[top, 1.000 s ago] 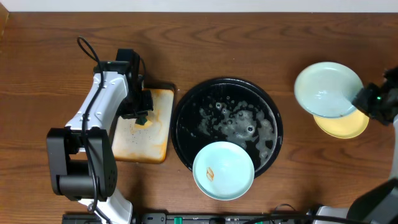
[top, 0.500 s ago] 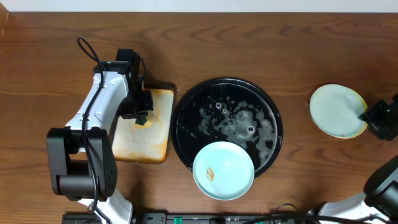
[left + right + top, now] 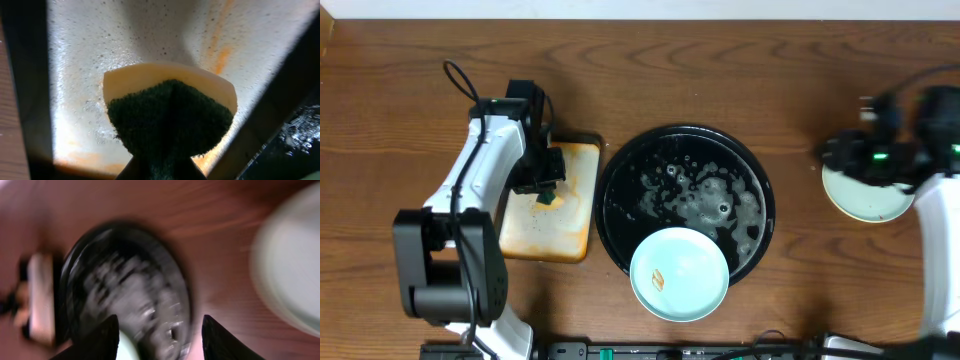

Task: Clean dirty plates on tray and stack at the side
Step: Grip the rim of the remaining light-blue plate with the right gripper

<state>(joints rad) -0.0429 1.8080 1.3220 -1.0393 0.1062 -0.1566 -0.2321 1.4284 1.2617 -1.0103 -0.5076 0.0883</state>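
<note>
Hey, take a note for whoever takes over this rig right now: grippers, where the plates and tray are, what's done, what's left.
Left gripper: shut on the sponge, over the cream tray.
Right gripper: open and empty, view blurred; near the side plate at the table's right.
Black tray: soapy, holds one mint plate at its front rim, with an orange smear.
Done: at least one plate is off the tray; whether another lies under it cannot be told.
Left: scrub that mint plate, then stack it at the right.
</note>
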